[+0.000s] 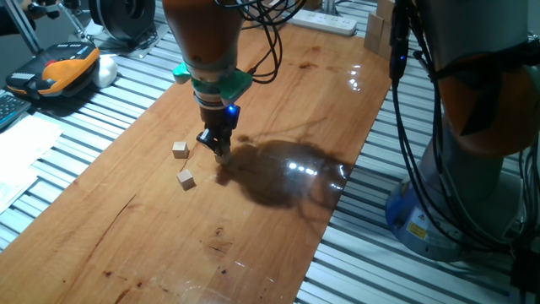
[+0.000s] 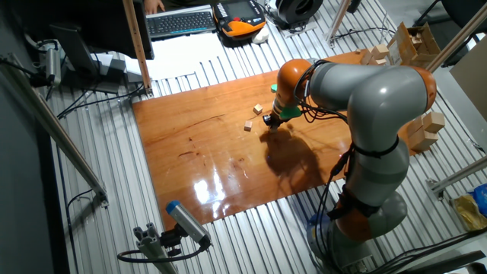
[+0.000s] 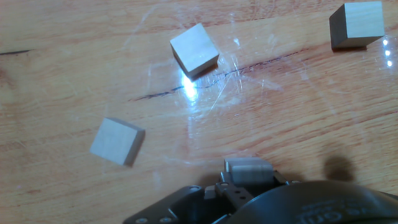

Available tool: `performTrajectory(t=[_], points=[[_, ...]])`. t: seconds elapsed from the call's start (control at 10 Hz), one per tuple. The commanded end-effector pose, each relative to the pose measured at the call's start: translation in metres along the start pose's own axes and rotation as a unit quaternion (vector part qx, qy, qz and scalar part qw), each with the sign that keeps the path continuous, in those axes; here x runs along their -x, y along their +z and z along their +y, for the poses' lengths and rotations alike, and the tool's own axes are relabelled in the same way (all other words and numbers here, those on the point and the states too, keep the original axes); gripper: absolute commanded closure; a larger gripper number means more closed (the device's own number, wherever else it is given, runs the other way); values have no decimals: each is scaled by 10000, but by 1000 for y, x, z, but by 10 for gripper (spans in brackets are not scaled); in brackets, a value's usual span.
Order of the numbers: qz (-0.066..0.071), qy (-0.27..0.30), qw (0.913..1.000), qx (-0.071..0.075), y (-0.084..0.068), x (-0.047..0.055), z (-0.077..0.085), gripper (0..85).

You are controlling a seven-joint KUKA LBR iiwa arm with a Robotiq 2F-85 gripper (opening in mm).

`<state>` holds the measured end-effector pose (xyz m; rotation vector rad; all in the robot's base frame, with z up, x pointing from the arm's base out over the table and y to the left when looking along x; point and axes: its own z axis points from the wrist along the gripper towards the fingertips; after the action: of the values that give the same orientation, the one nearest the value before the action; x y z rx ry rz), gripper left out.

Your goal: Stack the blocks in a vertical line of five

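Three small pale wooden blocks lie apart on the wooden table in the hand view: one block (image 3: 194, 50) at the upper middle, a second block (image 3: 117, 140) at the left and a third block (image 3: 356, 25) at the top right. One fixed view shows two of them, a block (image 1: 180, 149) and a block (image 1: 186, 178), just left of my gripper (image 1: 222, 154). The gripper hangs low over the table with its fingers close together. A fourth small pale block shows at the bottom of the hand view. This block sits between the fingers. None of the blocks is stacked.
Larger pale wooden blocks (image 2: 426, 125) stand off the right side of the table (image 2: 198, 152), and more (image 2: 396, 46) sit at the back right. A keyboard (image 2: 183, 23) and an orange device (image 2: 240, 29) lie beyond the far edge. The robot's base (image 2: 365, 221) stands at the near right.
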<state>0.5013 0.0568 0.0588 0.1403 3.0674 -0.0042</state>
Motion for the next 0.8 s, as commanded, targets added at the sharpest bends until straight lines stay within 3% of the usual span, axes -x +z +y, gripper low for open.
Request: performTrajectory(t=[0.0,0.7], points=[[2,0,10000,-2,0,0,0,850],[-29,8,10000,-10,0,0,0,850]])
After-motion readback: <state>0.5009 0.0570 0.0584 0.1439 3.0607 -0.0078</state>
